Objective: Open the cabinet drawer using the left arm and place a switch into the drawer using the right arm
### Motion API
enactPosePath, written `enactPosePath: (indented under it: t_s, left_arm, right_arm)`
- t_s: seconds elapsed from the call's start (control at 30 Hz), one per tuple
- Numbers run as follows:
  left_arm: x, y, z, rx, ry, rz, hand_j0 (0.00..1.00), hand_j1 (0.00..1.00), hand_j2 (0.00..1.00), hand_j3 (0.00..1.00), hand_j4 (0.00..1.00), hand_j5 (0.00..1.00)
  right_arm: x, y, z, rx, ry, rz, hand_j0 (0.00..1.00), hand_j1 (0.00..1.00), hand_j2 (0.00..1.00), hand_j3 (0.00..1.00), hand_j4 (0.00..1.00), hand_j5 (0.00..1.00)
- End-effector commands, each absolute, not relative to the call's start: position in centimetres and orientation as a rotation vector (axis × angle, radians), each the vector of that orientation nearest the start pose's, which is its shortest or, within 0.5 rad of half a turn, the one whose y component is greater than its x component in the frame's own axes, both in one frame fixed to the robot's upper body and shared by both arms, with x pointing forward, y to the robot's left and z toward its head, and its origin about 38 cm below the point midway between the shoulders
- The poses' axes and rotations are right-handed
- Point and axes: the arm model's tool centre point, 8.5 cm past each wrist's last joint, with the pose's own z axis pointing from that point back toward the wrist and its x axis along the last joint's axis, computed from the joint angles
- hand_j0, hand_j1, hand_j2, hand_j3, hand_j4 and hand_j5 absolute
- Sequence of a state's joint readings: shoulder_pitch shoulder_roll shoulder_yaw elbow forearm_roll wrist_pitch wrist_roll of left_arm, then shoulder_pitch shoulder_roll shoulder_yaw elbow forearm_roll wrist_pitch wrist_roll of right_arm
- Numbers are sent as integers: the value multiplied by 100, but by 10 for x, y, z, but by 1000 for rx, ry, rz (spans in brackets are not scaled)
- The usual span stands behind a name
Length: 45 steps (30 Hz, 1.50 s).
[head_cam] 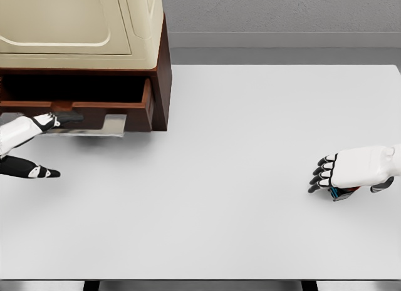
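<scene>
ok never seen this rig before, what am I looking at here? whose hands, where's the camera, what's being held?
This is a simulator render, seen from a camera on a humanoid robot's head, looking down at a white table. The two white arms with black-tipped fingers are the robot's own. The left hand comes in at the left edge, reaching to the front of a drawer in the wooden cabinet at the table's back left; the drawer is pulled out. The right hand sits near the right edge, its fingers curled over a small dark object with blue and red bits, most likely the switch meant for the drawer. Most of it is hidden under the hand.
</scene>
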<state>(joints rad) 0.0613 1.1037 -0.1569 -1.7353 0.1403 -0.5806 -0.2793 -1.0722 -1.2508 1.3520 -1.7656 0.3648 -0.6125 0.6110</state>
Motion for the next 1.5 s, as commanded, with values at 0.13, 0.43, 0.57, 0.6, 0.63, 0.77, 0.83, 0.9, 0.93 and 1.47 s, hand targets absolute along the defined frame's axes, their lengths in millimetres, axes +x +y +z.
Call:
enactPosePath:
  t_s: [0.13,0.43,0.57,0.6,0.63,0.77,0.83,0.9,0.93,1.47]
  left_arm:
    - [315,367,228,118,-1731,-1535,100,100,100,100,100,100]
    - [319,372,256,196,-1799,-1535,100,100,100,100,100,100]
    - [321,379,272,263,-1834,-1524,100,100,100,100,100,100]
    - [321,380,275,276,-1849,-1511,100,100,100,100,100,100]
    - [321,379,274,280,-1872,-1487,100,100,100,100,100,100]
    - [320,377,262,345,-1913,-1439,100,100,100,100,100,100]
    - [321,377,255,367,-1955,-1359,100,100,100,100,100,100]
    - [320,378,254,387,-1984,-1312,100,100,100,100,100,100]
    - [320,376,251,380,-1991,-1299,100,100,100,100,100,100]
    - [302,375,218,316,-1911,-1284,100,100,100,100,100,100]
  right_arm:
    - [348,-339,220,300,1046,-3356,100,100,100,100,100,100]
    - [347,-339,220,299,1044,-3359,100,100,100,100,100,100]
    - [347,-340,220,303,1043,-3359,97,97,97,97,97,97]
    - [347,-340,220,303,1043,-3359,96,96,96,96,96,96]
    - [347,-340,220,303,1043,-3359,94,94,94,94,94,94]
    - [347,-339,220,300,1041,-3358,87,87,87,87,87,87]
    - [347,-339,219,294,1040,-3359,87,87,87,87,87,87]
    - [346,-339,217,289,1034,-3361,88,88,88,88,88,88]
    - [346,-339,217,289,1034,-3361,88,88,88,88,88,88]
    - [347,-339,217,296,1027,-3359,64,64,64,64,64,64]
